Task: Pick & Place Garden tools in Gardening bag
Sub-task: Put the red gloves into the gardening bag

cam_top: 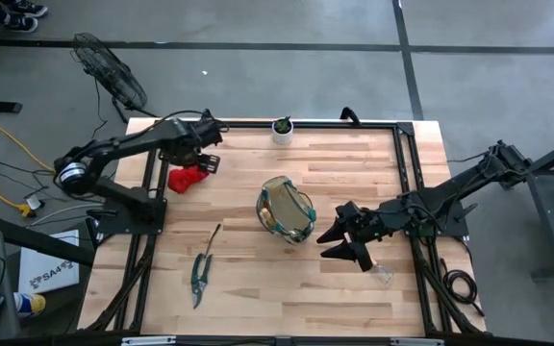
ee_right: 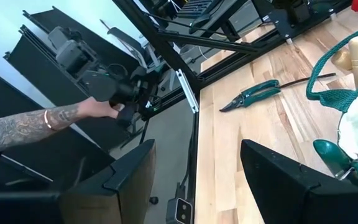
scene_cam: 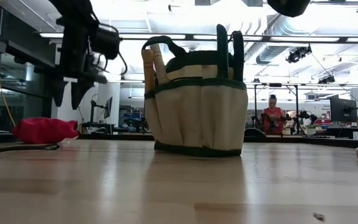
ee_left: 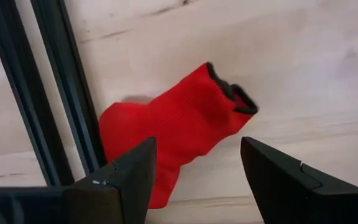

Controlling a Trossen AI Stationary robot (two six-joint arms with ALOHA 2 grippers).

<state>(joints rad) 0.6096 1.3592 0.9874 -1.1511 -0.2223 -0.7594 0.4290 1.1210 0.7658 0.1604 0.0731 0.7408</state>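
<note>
Red glove (ee_left: 173,134) with dark cuff is lying crumpled on the tabletop (cam_top: 258,269), left claw (ee_left: 194,180) hanging spread apart above it.

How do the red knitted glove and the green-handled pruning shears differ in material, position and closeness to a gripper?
The red knitted glove is soft fabric; the green-handled pruning shears are rigid metal. The glove lies by the table's left frame rail, the shears nearer the front edge. The open left gripper hovers over the glove; no gripper is near the shears. Both lie on the wooden table, outside the tan gardening bag.
</note>
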